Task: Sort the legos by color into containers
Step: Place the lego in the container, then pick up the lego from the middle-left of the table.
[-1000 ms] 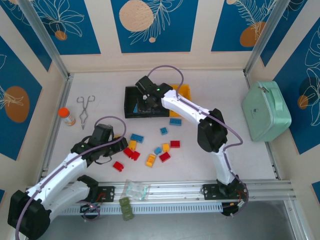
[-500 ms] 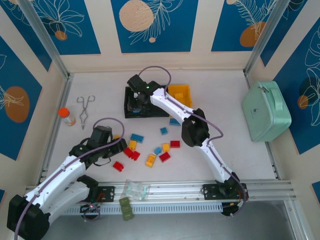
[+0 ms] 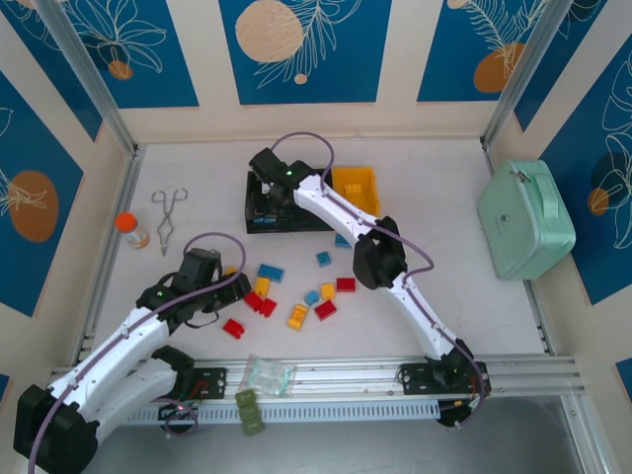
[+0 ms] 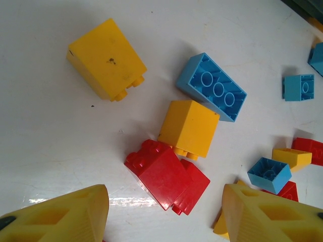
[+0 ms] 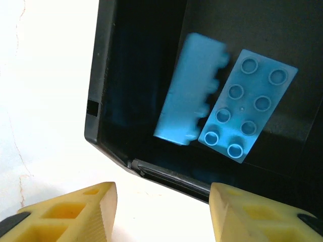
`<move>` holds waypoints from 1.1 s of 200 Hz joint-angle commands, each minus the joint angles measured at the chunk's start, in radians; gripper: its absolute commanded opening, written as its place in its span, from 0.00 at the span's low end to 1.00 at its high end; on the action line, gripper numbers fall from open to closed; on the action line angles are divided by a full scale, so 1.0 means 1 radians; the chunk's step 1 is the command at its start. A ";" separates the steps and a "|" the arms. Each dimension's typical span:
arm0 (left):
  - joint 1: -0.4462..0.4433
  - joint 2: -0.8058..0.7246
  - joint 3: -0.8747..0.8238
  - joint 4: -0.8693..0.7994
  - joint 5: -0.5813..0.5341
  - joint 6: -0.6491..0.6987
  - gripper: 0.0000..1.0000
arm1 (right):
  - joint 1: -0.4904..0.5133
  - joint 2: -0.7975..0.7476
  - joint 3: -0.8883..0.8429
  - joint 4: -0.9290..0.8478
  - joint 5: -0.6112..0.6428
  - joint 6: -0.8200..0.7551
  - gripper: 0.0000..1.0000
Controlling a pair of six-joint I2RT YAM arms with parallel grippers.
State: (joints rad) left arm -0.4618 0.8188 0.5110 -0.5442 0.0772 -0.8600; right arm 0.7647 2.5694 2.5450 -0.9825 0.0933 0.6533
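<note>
Nearby, the left tool [image 4: 164, 212] hangs spread and empty over loose red, yellow and blue legos [image 3: 297, 316] on the surface [image 3: 444, 197]. Farther back, the right tool [image 5: 161, 212], fingers apart and empty, hovers above the left black container [image 5: 106, 75], which holds two light blue bricks [image 5: 242, 106]; the yellow container [image 3: 367, 183] stands rightmost.

Two legos [image 5: 246, 106] lie side by side inside a container [image 5: 102, 75].

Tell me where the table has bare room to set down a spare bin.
The widest bare patch lies between the right arm and the mint-green case. A smaller one lies between the tongs and the black bins. The centre is crowded with loose legos, near the left pincer.
</note>
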 commanded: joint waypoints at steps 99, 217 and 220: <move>0.012 0.117 0.079 -0.066 -0.127 -0.022 0.69 | 0.019 -0.765 -0.942 0.389 0.049 -0.040 0.52; 0.012 0.383 0.146 0.116 -0.275 -0.143 0.70 | 0.042 -1.267 -1.608 0.513 0.070 0.072 0.57; 0.012 0.389 0.146 0.116 -0.283 -0.143 0.70 | 0.043 -1.274 -1.618 0.515 0.072 0.078 0.57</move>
State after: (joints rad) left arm -0.4587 1.1763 0.6147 -0.4614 -0.1345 -0.9642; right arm 0.7948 1.3483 0.9867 -0.5053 0.1574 0.6785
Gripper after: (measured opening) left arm 0.702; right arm 0.574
